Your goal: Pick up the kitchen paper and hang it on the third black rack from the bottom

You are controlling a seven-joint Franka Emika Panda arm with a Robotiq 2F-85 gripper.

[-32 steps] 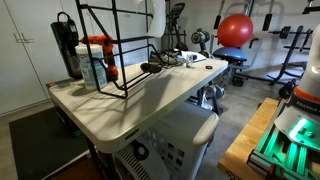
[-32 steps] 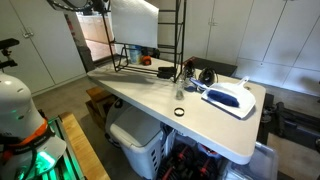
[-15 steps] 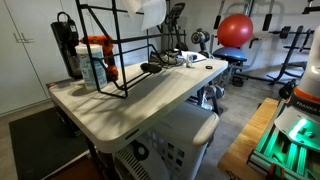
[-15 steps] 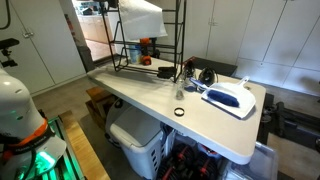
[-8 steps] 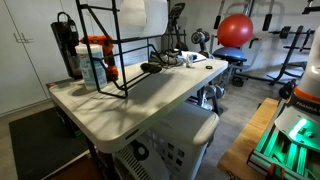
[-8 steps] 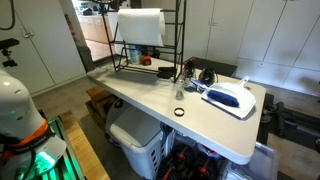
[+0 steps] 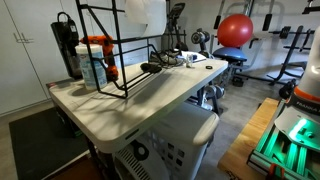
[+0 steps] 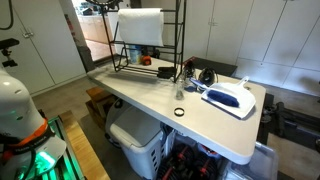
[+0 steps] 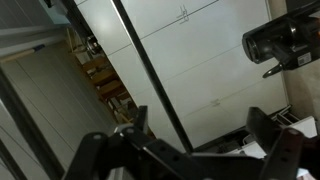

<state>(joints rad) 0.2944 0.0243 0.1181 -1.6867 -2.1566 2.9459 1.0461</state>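
— Where's the roll?
— The white kitchen paper roll (image 8: 140, 27) hangs level, high in the black wire rack (image 8: 181, 35).
— Gripper?
— My gripper (image 9: 190, 160) is spread wide beside a rack bar. Bare white tabletop (image 7: 150, 95) fronts the rack.

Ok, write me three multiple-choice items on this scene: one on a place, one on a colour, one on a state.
1. Where is the kitchen paper?
A. lying on the tabletop
B. up in the black rack
C. on the floor

2. What colour is the big ball behind the table?
A. red
B. green
C. white

3. How is the claw?
A. shut on the roll
B. open and empty
C. shut on a bottle

Answers:
1 B, the roll sits high inside the rack frame in both exterior views.
2 A, the ball is plainly red.
3 B, the wrist view shows its fingers apart with nothing between them.
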